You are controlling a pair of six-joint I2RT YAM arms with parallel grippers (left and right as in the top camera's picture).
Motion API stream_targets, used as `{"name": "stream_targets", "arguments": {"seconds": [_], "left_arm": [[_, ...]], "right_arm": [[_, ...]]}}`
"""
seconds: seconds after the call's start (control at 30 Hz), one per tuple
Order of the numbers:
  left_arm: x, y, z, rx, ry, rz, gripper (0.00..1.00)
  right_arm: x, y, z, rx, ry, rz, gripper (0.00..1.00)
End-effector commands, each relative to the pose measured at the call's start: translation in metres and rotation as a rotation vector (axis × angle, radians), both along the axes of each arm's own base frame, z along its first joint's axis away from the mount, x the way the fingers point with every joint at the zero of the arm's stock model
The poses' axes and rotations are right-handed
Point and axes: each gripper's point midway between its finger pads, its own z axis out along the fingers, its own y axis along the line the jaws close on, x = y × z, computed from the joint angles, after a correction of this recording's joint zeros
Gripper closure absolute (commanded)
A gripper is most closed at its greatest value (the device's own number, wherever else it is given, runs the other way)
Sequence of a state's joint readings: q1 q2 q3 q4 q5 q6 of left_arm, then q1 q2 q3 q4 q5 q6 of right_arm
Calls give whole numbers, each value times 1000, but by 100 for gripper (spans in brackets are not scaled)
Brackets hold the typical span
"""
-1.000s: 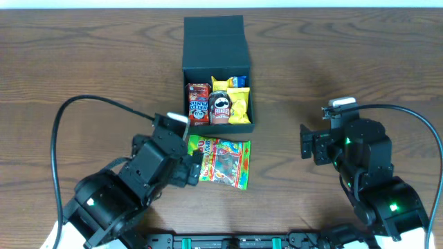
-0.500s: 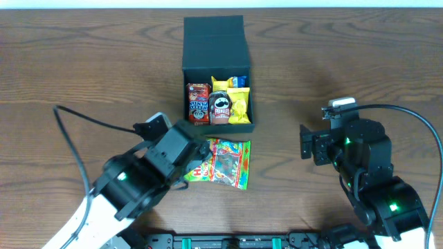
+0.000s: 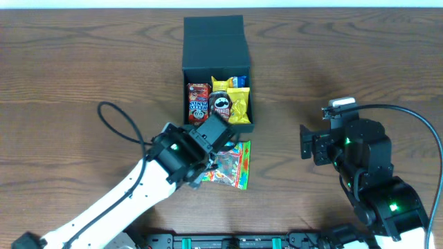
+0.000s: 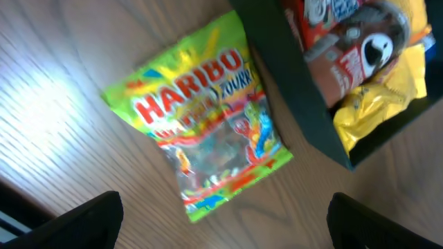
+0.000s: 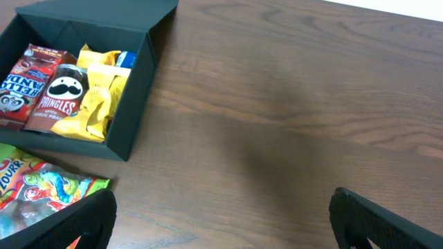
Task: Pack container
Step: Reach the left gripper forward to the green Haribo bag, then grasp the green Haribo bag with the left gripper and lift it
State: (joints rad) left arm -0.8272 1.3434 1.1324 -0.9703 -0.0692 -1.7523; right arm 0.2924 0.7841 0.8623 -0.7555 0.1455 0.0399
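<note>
Since a second ago the left arm (image 3: 138, 187) has swung out from the near left corner and stretched toward the middle of the table (image 3: 83, 69), so that its head now hangs over the left part of the Haribo gummy bag (image 3: 233, 164), just in front of the container (image 3: 216, 45); the right arm (image 3: 374, 180) has not shifted. In the left wrist view the left gripper (image 4: 226, 200) has its two fingers spread wide, one at each lower corner of the picture, with nothing between them; the Haribo bag lies flat on the wood below, and I cannot tell whether the fingers touch it. The container, a dark square box, sits at the far middle of the table with its flap lid standing open on the far side. Inside it are a Pringles can (image 3: 221, 107), a red snack box (image 3: 199, 102) to the left of it, yellow packets (image 3: 239, 104) to the right and behind, and a glimpse of a blue packet (image 3: 239, 81) at the back. The Haribo bag is outside, just beside the box's near wall. The right gripper (image 5: 223, 197) is held above bare wood, well to the right of the container, fingers wide apart and empty.
</note>
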Motion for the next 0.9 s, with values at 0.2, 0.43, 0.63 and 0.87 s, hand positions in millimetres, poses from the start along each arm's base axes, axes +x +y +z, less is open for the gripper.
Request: {"name": "stream_targets", "arguments": {"seconds": [0.2, 0.43, 0.63, 0.87], "left_arm": [[-23, -37, -70, -100, 34, 37, 3], [-20, -31, -91, -114, -16, 154, 0], [-2, -29, -88, -128, -74, 217, 5], [4, -35, -107, -172, 20, 247, 5]], "right_arm": [[0, -3, -3, -11, 6, -1, 1], [0, -3, -3, -11, 6, -1, 1], [0, -3, -3, -11, 6, -1, 1], [0, -3, -3, -11, 6, -1, 1]]}}
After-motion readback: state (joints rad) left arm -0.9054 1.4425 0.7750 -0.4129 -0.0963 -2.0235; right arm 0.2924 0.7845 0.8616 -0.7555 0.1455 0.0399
